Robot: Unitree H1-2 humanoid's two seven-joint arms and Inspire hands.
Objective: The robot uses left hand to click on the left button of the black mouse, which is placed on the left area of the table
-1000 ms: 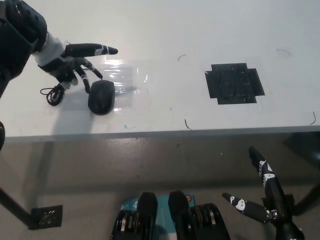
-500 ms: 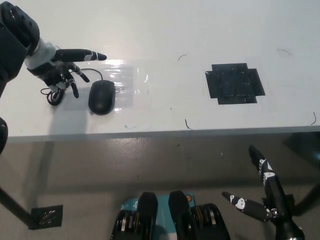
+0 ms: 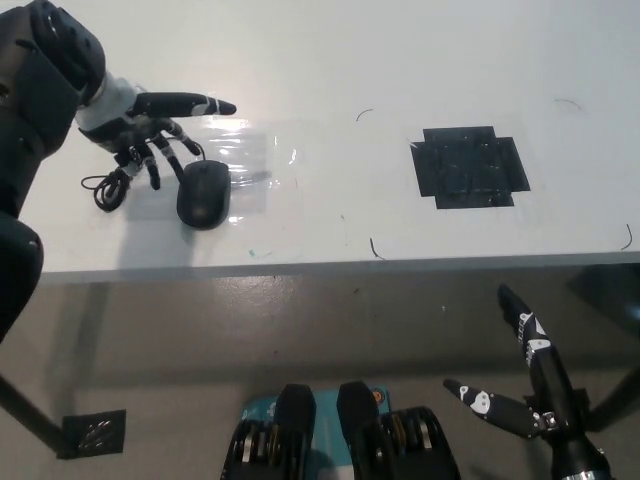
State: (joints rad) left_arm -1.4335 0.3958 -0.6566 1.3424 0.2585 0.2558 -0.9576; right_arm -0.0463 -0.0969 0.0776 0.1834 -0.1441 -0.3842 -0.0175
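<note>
My left robot hand (image 3: 150, 125) spread wide, empty, hovering just behind black mouse (image 3: 203, 193) on counter (image 3: 350, 60) left; lower one finger straight onto left button; right robot hand (image 3: 525, 385) idle below counter edge, fingers apart

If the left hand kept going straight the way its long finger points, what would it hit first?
Probably nothing solid: the left hand points right, above the clear plastic sheet, passing behind the black mouse. Beyond lies bare white table. Its height is unclear.
</note>
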